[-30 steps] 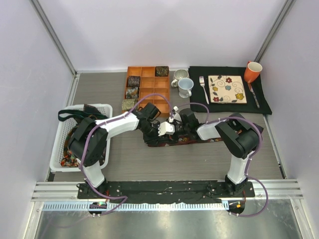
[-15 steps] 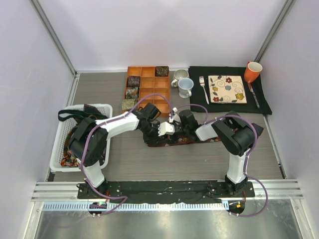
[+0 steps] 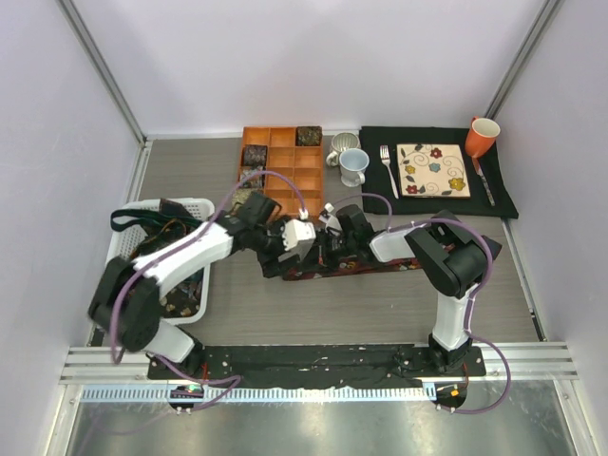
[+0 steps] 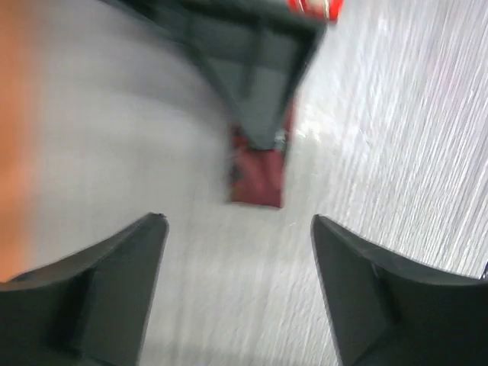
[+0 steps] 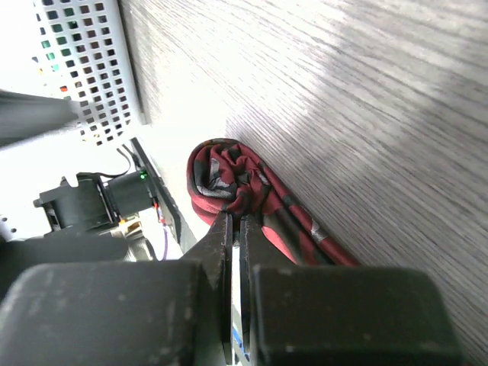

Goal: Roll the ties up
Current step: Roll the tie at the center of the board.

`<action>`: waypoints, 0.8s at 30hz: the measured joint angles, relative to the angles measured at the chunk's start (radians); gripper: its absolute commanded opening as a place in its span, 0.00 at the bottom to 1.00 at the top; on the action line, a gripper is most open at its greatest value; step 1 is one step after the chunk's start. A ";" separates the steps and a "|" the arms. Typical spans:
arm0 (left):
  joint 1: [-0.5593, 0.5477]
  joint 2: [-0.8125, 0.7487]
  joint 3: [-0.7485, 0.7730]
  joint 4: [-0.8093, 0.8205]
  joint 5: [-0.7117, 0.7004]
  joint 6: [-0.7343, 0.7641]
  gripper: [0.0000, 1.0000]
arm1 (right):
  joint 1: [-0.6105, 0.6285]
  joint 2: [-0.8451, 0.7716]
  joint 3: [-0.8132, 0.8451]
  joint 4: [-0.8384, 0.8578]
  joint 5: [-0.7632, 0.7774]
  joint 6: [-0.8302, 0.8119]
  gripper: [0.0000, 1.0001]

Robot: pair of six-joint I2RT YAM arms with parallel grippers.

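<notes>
While the right gripper [image 5: 234, 219] pinches shut on one maroon tie [image 5: 221, 179] mid-frame, the left gripper [image 4: 238, 229] hangs spread wide and empty beside it. At least three rolls [image 3: 307, 136] fill one orange tray [image 3: 285, 157] above; one basket [image 3: 195, 204] left, three mugs [image 3: 353, 166] upper right.

Top camera overhead, wide; wrist cameras close, both on maroon tie [image 5: 236, 191].

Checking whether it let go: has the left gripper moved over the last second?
Yes. The left gripper has pulled back leftward and up the view, closer to the orange tray, away from the maroon tie.
</notes>
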 measured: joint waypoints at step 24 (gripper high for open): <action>0.040 -0.186 -0.280 0.377 0.204 -0.164 0.91 | -0.013 -0.017 0.072 -0.229 0.045 -0.151 0.01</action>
